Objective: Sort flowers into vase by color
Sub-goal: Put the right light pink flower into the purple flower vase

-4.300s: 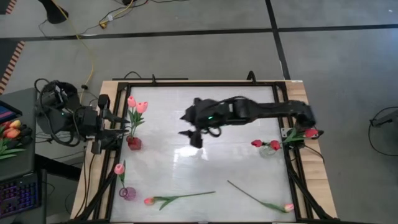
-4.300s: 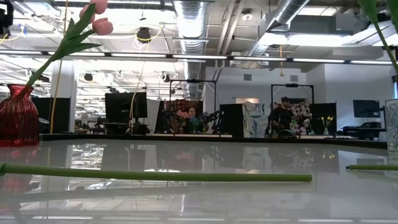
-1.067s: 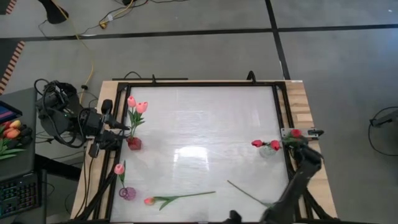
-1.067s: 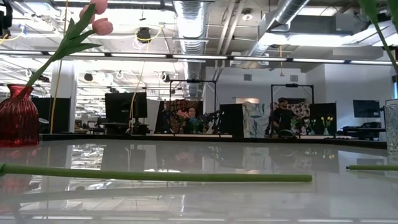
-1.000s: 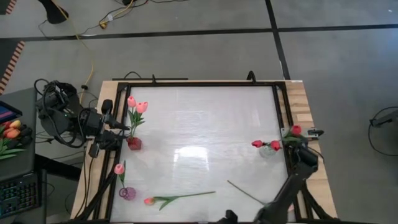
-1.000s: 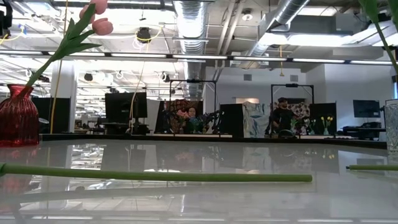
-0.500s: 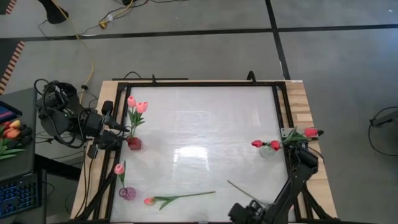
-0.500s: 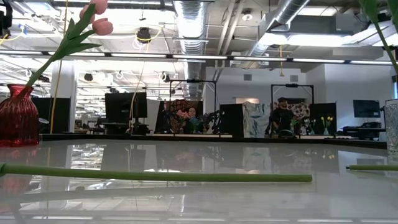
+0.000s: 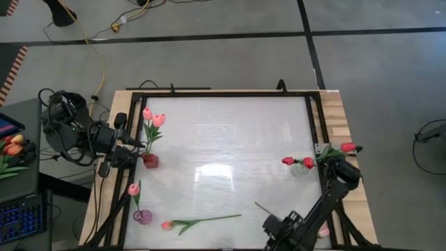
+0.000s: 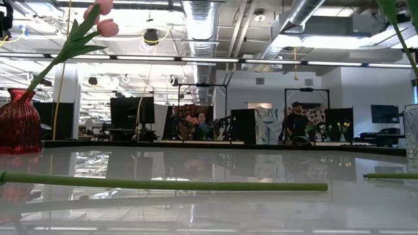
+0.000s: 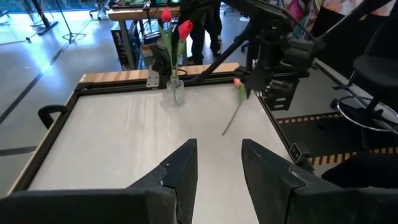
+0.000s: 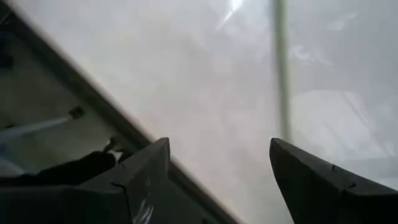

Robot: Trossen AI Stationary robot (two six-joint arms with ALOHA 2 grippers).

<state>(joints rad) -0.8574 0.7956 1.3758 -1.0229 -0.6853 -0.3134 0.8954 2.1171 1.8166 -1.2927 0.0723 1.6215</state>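
High view: the right tool (image 9: 279,229) is hanging over the near edge of the desk (image 9: 230,139), close to the near right corner, just beside a loose tulip stem (image 9: 268,211); that flower's pink bud (image 9: 323,231) is peeking out beside the arm. A second pink tulip (image 9: 198,222) is lying flat along the near edge. A red vase (image 9: 150,160) with two pink tulips (image 9: 153,120) is standing by the left edge, a purple vase (image 9: 143,217) holding one pink bud (image 9: 134,189) near the near left corner, and a clear vase (image 9: 300,169) with red tulips (image 9: 298,162) by the right edge. The left tool (image 9: 132,143) is waiting at the left edge beside the red vase.

Low view: a green stem (image 10: 163,185) is lying across the desk; the red vase (image 10: 18,124) is standing at the left.

Left wrist view: the left tool (image 11: 217,168) is standing with its fingers parted and empty, facing the clear vase (image 11: 175,91).

Right wrist view: the right tool (image 12: 217,180) is spread wide, holding nothing, with a stem (image 12: 282,68) lying ahead of it.
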